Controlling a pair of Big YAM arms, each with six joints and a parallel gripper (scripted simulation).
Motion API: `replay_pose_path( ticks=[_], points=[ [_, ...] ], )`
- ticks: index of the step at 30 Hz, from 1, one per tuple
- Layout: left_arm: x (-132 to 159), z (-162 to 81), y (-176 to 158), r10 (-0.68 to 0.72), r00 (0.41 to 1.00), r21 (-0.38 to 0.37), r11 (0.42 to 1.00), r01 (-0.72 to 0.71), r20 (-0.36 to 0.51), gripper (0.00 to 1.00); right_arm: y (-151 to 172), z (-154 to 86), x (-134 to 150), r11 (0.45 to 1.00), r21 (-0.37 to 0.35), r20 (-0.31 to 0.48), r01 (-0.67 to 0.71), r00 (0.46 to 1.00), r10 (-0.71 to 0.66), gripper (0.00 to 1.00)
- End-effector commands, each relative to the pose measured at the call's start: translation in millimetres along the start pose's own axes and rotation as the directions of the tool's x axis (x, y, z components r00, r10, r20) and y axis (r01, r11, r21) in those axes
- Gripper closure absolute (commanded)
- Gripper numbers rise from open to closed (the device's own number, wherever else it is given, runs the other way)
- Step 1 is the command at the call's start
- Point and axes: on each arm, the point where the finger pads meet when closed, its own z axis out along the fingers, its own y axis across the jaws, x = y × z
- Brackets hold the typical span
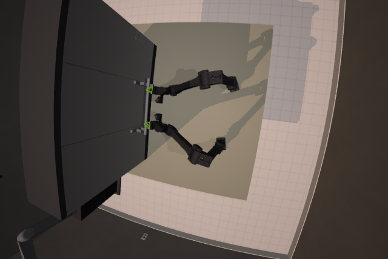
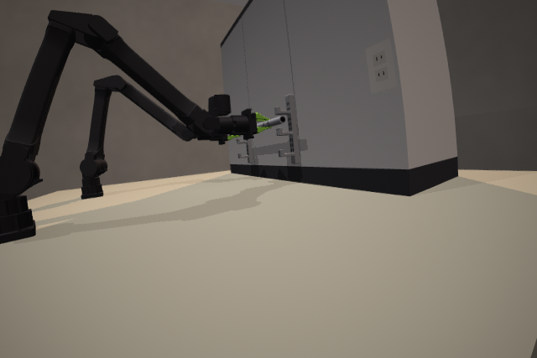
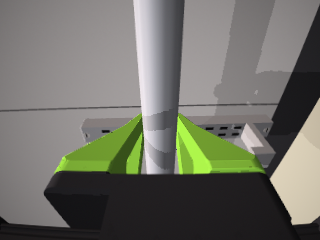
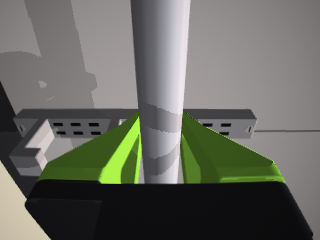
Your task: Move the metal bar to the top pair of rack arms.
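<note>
A grey metal bar (image 1: 147, 105) (image 2: 277, 121) (image 3: 161, 60) (image 4: 160, 60) is held roughly level in front of the wall rack. My left gripper (image 1: 146, 124) (image 3: 160, 120) is shut on it near one end; my right gripper (image 1: 147, 89) (image 4: 160, 120) is shut on it near the other. In the exterior view, the bar's near end appears between the heights of the top rack arm (image 2: 278, 110) and middle rack arm (image 2: 284, 132) of the near upright (image 2: 295, 146). The bar appears clear of the rack arms. The far upright (image 2: 250, 154) is partly hidden.
The grey wall panel (image 1: 103, 102) (image 2: 338, 98) stands directly behind the rack. The bottom rack arm (image 2: 286, 153) of the near upright sticks out below the bar. A wall outlet (image 2: 380, 65) is off to one side. The mat (image 1: 219, 181) lies under both robot arms.
</note>
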Motion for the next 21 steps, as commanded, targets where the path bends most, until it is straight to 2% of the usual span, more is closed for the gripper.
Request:
replay_pose_path(
  ticks=[1, 21],
  points=[
    [1, -4, 44, -0.015, 1.0, -0.075, 0.997, 0.015, -0.005, 1.0, -43, -4, 7, 0.996, 0.085, -0.017, -0.023, 1.0, 0.024, 1.0],
    [1, -10, 44, -0.015, 1.0, -0.075, 0.997, 0.015, -0.005, 1.0, -42, -18, 8, 0.996, 0.085, -0.017, -0.023, 1.0, 0.024, 1.0]
  ],
)
